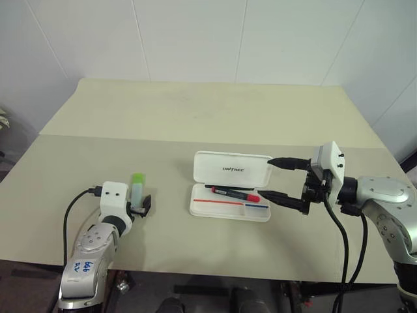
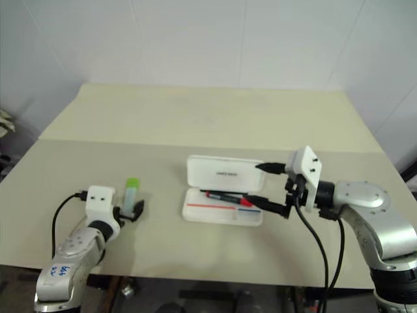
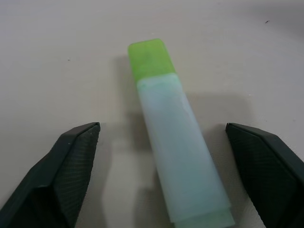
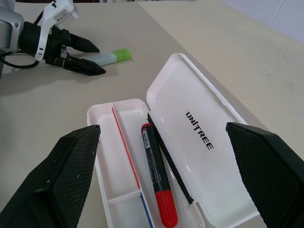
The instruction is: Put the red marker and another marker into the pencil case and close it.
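We see a plain test room, like a robot lab. A big pale table (image 1: pixel 195 117) stands against a bare white wall (image 1: pixel 195 32) made of flat panels. Black cables (image 1: pixel 342 248) hang down from the right pincer (image 1: pixel 279 178), and another cable (image 1: pixel 70 215) loops behind the left pincer (image 1: pixel 138 207). There are no home things here, just the table and the wall.
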Controlling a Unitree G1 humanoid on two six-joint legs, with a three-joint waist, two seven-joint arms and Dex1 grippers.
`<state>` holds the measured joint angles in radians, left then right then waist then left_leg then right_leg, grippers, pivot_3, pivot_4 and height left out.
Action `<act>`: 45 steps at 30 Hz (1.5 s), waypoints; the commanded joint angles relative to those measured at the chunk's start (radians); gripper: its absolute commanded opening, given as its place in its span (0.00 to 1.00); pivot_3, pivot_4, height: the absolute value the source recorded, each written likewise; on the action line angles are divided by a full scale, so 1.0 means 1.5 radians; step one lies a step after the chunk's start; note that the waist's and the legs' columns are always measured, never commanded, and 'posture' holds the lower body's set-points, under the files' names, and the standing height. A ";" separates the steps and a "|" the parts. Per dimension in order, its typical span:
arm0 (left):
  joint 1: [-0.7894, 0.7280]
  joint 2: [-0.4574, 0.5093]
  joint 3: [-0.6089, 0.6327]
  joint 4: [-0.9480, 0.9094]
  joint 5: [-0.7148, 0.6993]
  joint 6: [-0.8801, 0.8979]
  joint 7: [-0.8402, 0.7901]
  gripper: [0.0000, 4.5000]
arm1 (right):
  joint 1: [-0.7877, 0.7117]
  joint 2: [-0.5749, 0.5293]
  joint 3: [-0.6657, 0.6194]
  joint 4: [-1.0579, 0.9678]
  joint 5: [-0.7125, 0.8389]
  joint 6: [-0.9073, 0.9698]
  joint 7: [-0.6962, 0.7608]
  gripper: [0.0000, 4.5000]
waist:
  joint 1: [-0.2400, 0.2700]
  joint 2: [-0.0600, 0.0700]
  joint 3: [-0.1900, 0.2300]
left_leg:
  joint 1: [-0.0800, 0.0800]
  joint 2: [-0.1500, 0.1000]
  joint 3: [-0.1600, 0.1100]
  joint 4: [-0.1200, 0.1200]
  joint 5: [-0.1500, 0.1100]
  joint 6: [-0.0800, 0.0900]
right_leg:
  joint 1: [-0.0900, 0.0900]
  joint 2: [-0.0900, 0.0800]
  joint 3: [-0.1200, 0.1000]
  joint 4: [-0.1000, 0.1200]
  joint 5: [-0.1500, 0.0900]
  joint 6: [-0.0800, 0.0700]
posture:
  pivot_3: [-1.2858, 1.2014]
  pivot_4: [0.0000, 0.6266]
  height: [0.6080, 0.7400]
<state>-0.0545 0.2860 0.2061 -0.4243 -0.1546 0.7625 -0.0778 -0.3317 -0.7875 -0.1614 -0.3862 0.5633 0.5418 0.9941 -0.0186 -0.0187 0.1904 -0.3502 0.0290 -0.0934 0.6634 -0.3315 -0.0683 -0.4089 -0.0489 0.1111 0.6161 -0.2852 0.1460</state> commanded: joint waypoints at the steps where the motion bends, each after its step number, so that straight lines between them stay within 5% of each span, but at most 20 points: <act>1: 0.014 -0.011 -0.012 0.018 0.011 0.022 0.011 0.73 | 0.005 -0.015 -0.024 -0.026 0.015 -0.007 0.000 1.00 | -0.001 0.000 0.000 | 0.000 0.000 0.000 0.000 0.000 0.000 | 0.000 0.000 0.000 0.000 0.000 -0.001 | 0.52 0.24 1.00; 8: 0.015 -0.015 -0.010 0.012 0.021 0.020 0.022 0.24 | 0.000 -0.018 -0.021 -0.019 0.014 -0.012 -0.001 1.00 | -0.005 0.000 0.000 | 0.001 0.000 0.000 0.000 0.001 0.001 | 0.001 0.000 0.000 -0.003 0.000 -0.003 | 0.52 0.24 1.00; 18: -0.053 -0.043 0.075 0.045 -0.050 -0.026 0.020 0.24 | -0.029 -0.010 -0.038 -0.020 0.095 0.014 0.015 1.00 | -0.006 -0.001 0.000 | 0.000 0.000 0.000 0.000 0.003 0.002 | 0.001 0.001 0.000 -0.006 0.002 -0.006 | 0.52 0.24 1.00; 23: -0.114 0.019 0.101 0.102 -0.091 -0.057 -0.065 0.24 | -0.028 -0.023 -0.020 -0.059 0.125 0.031 0.038 1.00 | -0.005 -0.002 0.001 | -0.002 0.000 0.000 0.000 0.003 0.002 | -0.001 0.001 0.000 -0.007 0.004 -0.004 | 0.52 0.24 1.00; 35: -0.193 0.263 0.024 0.202 -0.130 -0.292 -0.484 0.24 | 0.011 -0.066 -0.018 0.037 0.000 -0.089 0.089 1.00 | -0.004 -0.002 0.001 | -0.004 0.001 0.001 -0.011 0.003 -0.001 | -0.004 0.000 -0.001 -0.015 0.004 0.000 | 0.52 0.24 1.00; 45: -0.253 0.312 -0.041 0.180 -0.215 -0.292 -0.683 0.24 | 0.063 -0.103 -0.078 0.134 -0.061 -0.164 0.090 1.00 | -0.004 -0.001 0.002 | -0.004 0.001 0.003 -0.010 0.003 0.000 | -0.005 -0.001 -0.001 -0.014 0.004 0.000 | 0.52 0.24 1.00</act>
<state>-0.3946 0.7477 0.1562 -0.1098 -0.4360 0.3190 -1.0736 -0.2436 -0.9166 -0.2284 -0.1845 0.4783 0.3252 1.1308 -0.0243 -0.0200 0.1935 -0.3566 0.0304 -0.0888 0.6480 -0.3276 -0.0690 -0.4157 -0.0502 0.1103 0.5954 -0.2792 0.1466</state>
